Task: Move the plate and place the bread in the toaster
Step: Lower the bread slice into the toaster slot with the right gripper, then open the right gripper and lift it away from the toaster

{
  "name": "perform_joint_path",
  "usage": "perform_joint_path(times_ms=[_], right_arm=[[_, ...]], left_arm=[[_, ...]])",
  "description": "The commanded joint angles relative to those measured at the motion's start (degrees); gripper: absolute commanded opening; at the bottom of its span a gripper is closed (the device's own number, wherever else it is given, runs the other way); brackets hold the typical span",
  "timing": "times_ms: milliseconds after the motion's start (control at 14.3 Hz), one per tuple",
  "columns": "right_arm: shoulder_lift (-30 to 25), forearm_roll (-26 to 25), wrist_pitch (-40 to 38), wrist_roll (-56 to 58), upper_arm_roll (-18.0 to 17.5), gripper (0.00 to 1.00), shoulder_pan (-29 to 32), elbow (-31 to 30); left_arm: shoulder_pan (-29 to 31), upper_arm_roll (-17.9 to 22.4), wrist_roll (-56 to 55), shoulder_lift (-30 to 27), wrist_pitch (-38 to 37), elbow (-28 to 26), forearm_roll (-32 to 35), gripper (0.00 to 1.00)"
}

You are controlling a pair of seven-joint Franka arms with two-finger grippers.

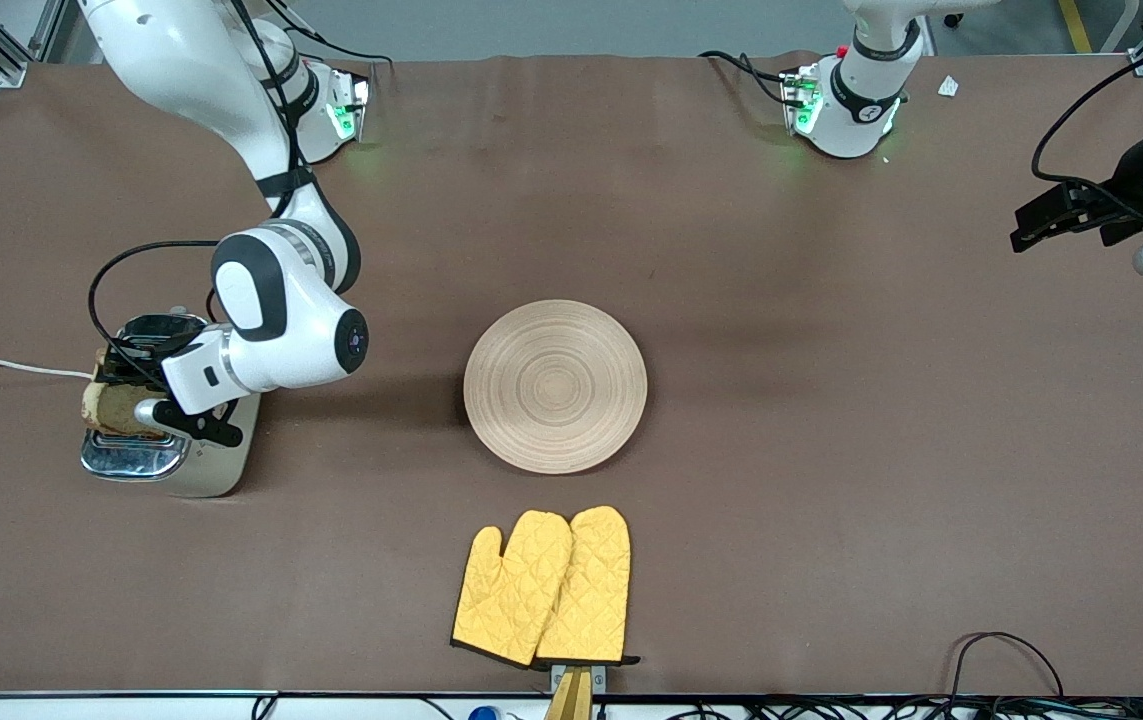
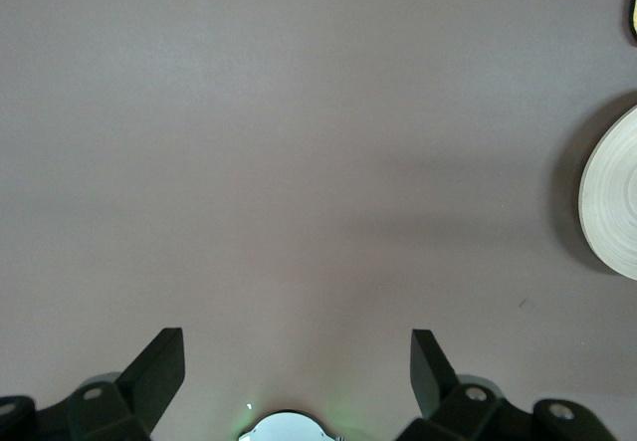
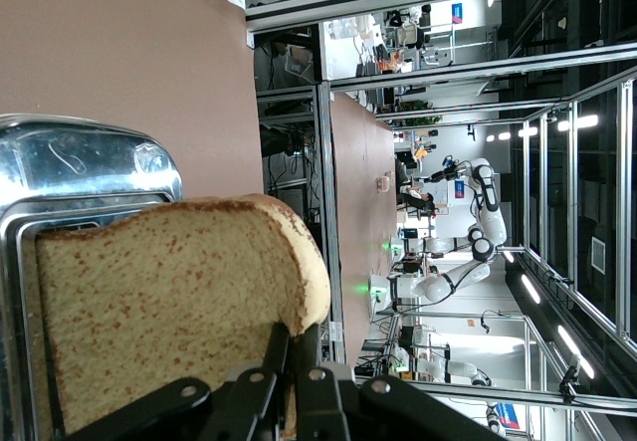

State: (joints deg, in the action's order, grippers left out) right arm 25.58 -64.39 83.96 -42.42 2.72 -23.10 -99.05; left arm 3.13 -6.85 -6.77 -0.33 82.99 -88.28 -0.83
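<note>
Clenched on the bread (image 3: 169,302) at its crust edge: fingers (image 3: 274,356) of the right gripper (image 1: 131,395), holding the slice on edge over the chrome top of the toaster (image 1: 166,440), toward the right arm's end of the worktop (image 1: 831,500). Judged to be the insertion step, with the plate (image 1: 555,386) already lying bare at mid-worktop, nearer the front camera than both bases. Next move calls for lining the slice up with a slot, then lowering straight and letting go only once it is seated. Released and spread wide: fingers (image 2: 159,366) of the left gripper (image 2: 294,371), waiting over bare worktop at the left arm's end. Hard to make out: whether the slice has entered a slot at all. Largely hidden under the right wrist in the front view: the slots themselves. Nearer the front camera than the plate: a pair of yellow oven mitts (image 1: 543,585).
</note>
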Motion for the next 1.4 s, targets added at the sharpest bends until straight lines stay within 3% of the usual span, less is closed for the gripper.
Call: perform_joint_path(times_ms=[0,280,350,420,490,699,1119,1329], right_arm=[[-1.32,-0.73,0.41,-1.61,-0.79,0.00,0.51,-3.25],[-1.24,-0.65,0.67,-4.24,-0.96,0.00,0.42,-4.93],[-1.15,-0.65,0.59,-4.33,-1.05,0.04,0.34,-4.84],[-1.06,-0.56,0.50,-4.33,-1.05,0.19,0.25,-4.49],[-0.80,0.31,0.50,-4.33,-0.96,0.43,0.25,-3.88],[-0.53,2.77,1.28,-4.42,-1.05,0.98,0.69,-1.77],[-0.71,16.03,2.17,-5.56,-0.96,1.00,1.48,4.73],[-4.12,27.70,2.78,-5.48,-0.79,1.00,3.49,7.11]], left_arm=[[0.12,-0.27,-0.43,-0.19,0.33,0.13,-0.23,1.00],[0.13,-0.27,-0.43,-0.19,0.33,0.04,-0.31,1.00],[0.13,-0.27,-0.43,-0.19,0.33,0.04,-0.31,1.00],[0.13,-0.27,-0.43,-0.28,0.33,0.04,-0.31,1.00],[0.13,-0.27,-0.43,-0.28,0.33,0.13,-0.31,1.00],[0.13,-0.27,-0.43,-0.19,0.33,0.13,-0.23,1.00],[0.21,-0.27,-0.43,-0.37,0.33,0.22,-0.23,1.00],[0.21,-0.27,-0.34,-0.63,0.33,0.31,-0.05,1.00]])
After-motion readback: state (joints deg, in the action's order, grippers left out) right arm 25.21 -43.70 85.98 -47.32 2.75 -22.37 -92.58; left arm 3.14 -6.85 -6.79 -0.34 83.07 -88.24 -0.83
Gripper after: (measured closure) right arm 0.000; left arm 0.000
